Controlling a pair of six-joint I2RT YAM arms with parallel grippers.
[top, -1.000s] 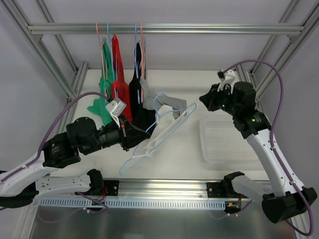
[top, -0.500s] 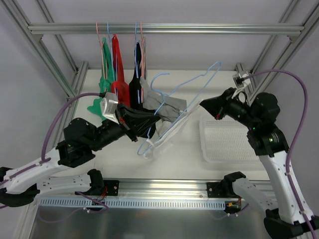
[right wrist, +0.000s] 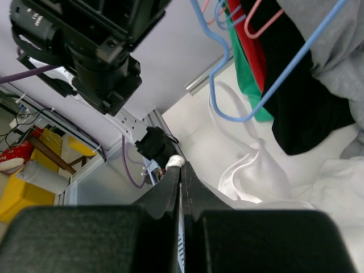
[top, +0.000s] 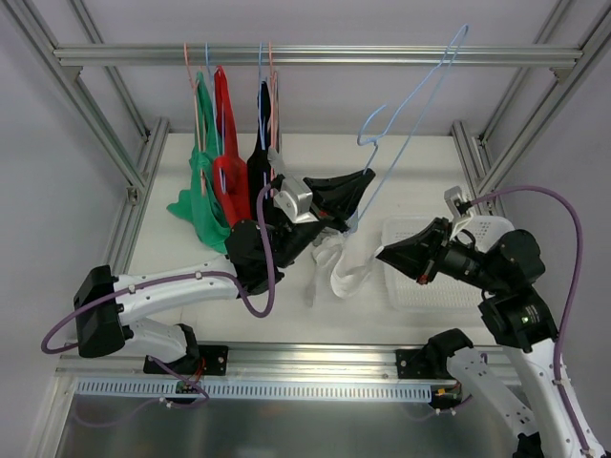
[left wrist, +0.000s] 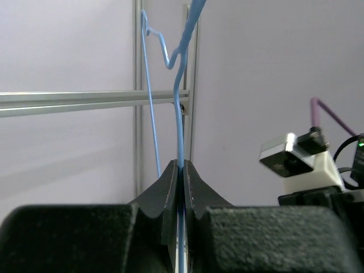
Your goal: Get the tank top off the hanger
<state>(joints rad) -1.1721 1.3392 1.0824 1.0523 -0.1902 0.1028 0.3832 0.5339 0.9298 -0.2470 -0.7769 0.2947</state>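
My left gripper (top: 368, 176) is raised over the table's middle and shut on the wire of a light blue hanger (top: 420, 105), which sticks up and to the right, bare. In the left wrist view the wire (left wrist: 181, 114) runs straight between the shut jaws of the left gripper (left wrist: 181, 168). The white tank top (top: 346, 272) is off the hanger and droops onto the table. My right gripper (top: 382, 253) is shut on its edge. In the right wrist view a bit of white cloth shows at the tips of the right gripper (right wrist: 181, 170), and the rest of the tank top (right wrist: 256, 176) lies below.
Green (top: 200, 186), red (top: 224, 143) and black (top: 260, 157) garments hang on hangers from the top rail (top: 315, 55). A white perforated tray (top: 410, 291) sits at the right, partly under my right arm. Frame posts stand at both sides.
My left gripper has swung the blue hanger up and to the right, and the white tank top has slid off it. My right arm has pulled back toward the near edge with the cloth.
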